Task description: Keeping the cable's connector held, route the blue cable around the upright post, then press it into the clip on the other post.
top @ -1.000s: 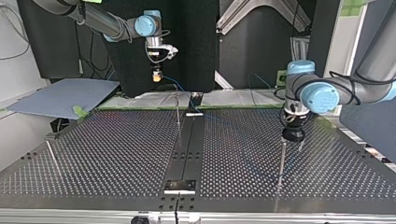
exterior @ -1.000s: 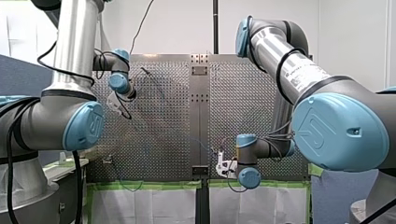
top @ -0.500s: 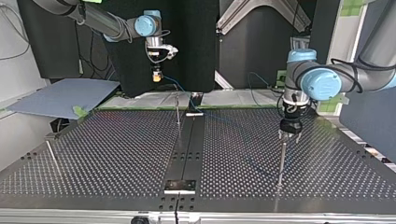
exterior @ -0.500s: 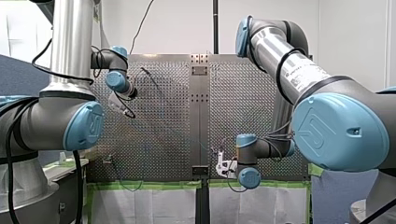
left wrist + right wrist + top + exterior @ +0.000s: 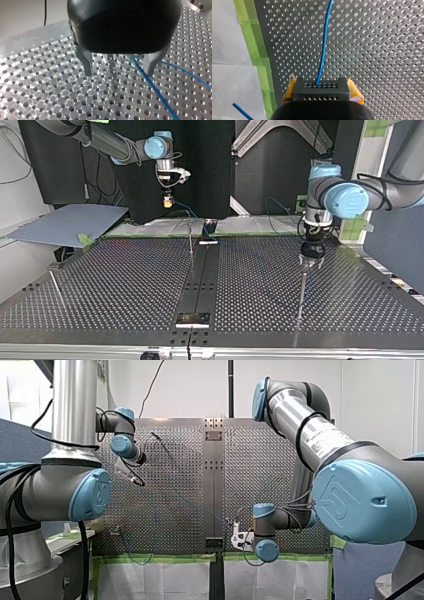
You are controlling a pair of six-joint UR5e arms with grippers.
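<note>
Jaws: left open, higher above post (image 5: 301, 292) than before; right tight on connector (image 5: 321, 91).

Arms: I count two, my left arm (image 5: 350, 200) and my right arm (image 5: 115, 147).
Grippers: two, my left gripper (image 5: 119, 71) and my right gripper (image 5: 168, 202).
Posts, top view: three, far post (image 5: 190, 242), right post (image 5: 301, 292), left post (image 5: 56, 289).
Blue cable (image 5: 323, 50): one.
Connector (image 5: 321, 90): one.
Table (image 5: 125, 285): one.
</note>
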